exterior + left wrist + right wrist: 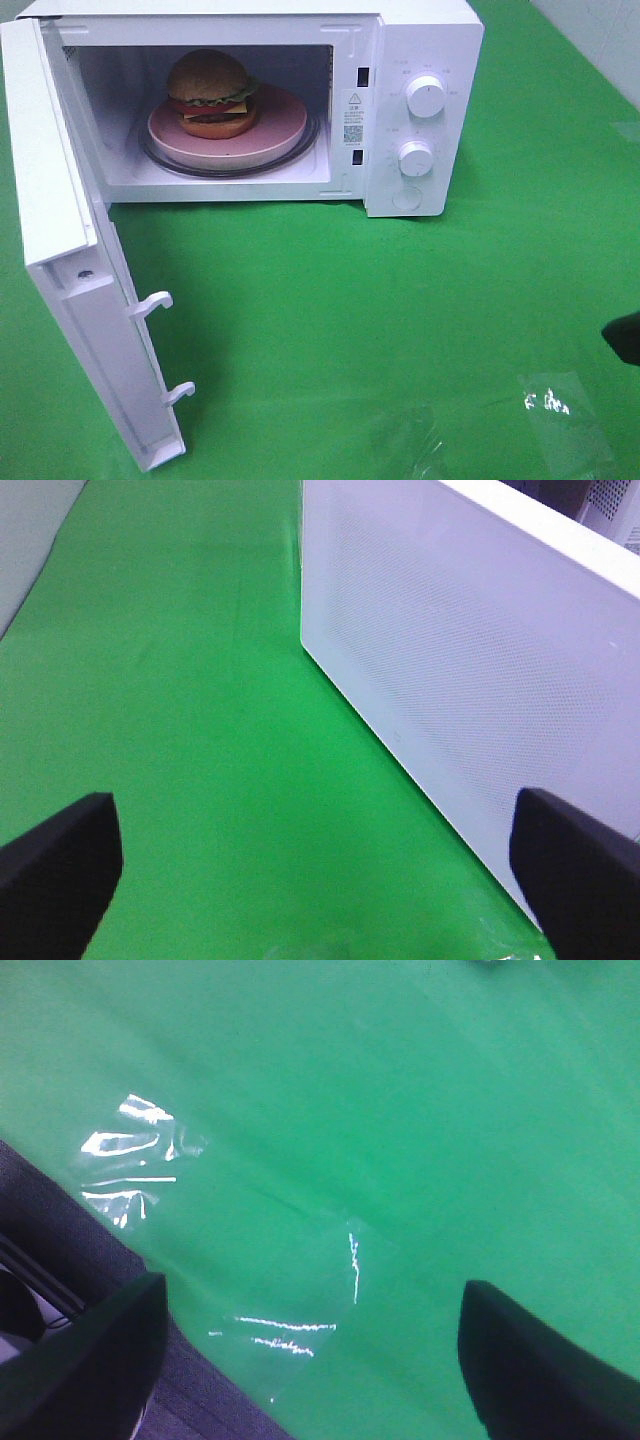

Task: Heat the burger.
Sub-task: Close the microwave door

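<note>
Exterior high: burger [210,92] inside microwave [430,40]; door [62,215] wide open.

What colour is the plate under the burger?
Pink; the plate under the burger shows best in the exterior high view.

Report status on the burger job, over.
Left gripper and right gripper open, empty. Burger on pink plate inside microwave. Door wide open, not yet shut.

Left fingers [55,870] matte black, blunt wedge-shaped; right fingers [90,1360] likewise black, edges rounded.
</note>
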`<state>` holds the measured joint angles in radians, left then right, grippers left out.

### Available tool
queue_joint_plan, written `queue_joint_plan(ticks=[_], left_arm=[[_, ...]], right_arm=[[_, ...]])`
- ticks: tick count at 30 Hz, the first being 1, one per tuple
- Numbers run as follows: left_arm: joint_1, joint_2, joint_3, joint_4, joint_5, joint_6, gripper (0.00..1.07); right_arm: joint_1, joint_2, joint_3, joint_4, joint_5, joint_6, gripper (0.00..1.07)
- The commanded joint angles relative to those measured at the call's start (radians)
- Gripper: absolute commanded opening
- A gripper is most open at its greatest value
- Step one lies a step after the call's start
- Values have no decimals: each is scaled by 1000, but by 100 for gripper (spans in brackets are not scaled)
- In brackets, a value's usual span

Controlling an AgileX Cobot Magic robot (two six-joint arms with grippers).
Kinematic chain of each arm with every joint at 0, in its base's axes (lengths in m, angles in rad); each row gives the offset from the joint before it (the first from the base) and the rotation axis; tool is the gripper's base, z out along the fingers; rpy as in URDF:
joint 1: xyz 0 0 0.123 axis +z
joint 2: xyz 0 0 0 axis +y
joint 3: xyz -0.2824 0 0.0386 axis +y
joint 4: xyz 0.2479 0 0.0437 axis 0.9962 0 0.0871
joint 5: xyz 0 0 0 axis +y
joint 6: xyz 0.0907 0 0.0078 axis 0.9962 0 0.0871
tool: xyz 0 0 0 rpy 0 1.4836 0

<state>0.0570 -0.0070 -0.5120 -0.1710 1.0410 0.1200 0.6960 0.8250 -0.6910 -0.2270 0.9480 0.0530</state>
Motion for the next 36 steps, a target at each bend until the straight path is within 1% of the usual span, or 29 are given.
queue_joint_plan(ticks=[1, 2, 3, 5, 8, 10, 13, 15, 16, 17, 20, 21, 22, 24, 25, 26, 29, 30, 31, 35, 36], left_arm=[[1, -16, 2, -2, -5, 0, 98], [1, -16, 2, -2, -5, 0, 98], [1, -16, 2, -2, -5, 0, 98], [1, -16, 2, -2, -5, 0, 98], [1, -16, 2, -2, -5, 0, 98], [1, -16, 2, -2, -5, 0, 98], [1, -16, 2, -2, -5, 0, 98], [1, -16, 2, -2, -5, 0, 98], [1, -16, 2, -2, -5, 0, 98], [1, -16, 2, -2, -5, 0, 98], [1, -16, 2, -2, -5, 0, 98], [1, -16, 2, -2, -5, 0, 98], [1, -16, 2, -2, -5, 0, 98], [1, -16, 2, -2, -5, 0, 98], [1, -16, 2, -2, -5, 0, 98], [1, -16, 2, -2, -5, 0, 98], [1, -16, 2, -2, -5, 0, 98], [1, -16, 2, -2, -5, 0, 98], [1, -16, 2, -2, -5, 0, 98], [1, -16, 2, -2, -5, 0, 98], [1, -16, 2, -2, -5, 0, 98]], right_arm=[[-3, -44, 28, 2, 25, 4, 76], [-28, -73, 46, 11, 44, 3, 76], [-28, -73, 46, 11, 44, 3, 76], [-125, -148, 61, 46, 49, 6, 76], [-150, -171, 61, 58, 49, 6, 76], [-240, -252, 61, 87, 74, 6, 76], [-259, -267, 61, 90, 82, 6, 76], [-340, -342, 61, 95, 104, 6, 76], [-340, -342, 61, 95, 104, 6, 76], [-379, -375, 61, 100, 104, 9, 76], [-399, -394, 61, 102, 104, 10, 76], [-435, -428, 69, 102, 104, 11, 76], [-435, -428, 69, 102, 104, 11, 76], [-503, -505, 109, 102, 96, 20, 76], [-503, -505, 109, 102, 96, 20, 76], [-523, -543, 138, 102, 93, 40, 76], [-532, -564, 154, 102, 90, 49, 76], [-547, -601, 177, 103, 64, 57, 76], [-560, -640, 181, 106, 56, 57, 75], [-575, -690, 181, 105, 56, 58, 75], [-581, -725, 181, 106, 56, 59, 74]])
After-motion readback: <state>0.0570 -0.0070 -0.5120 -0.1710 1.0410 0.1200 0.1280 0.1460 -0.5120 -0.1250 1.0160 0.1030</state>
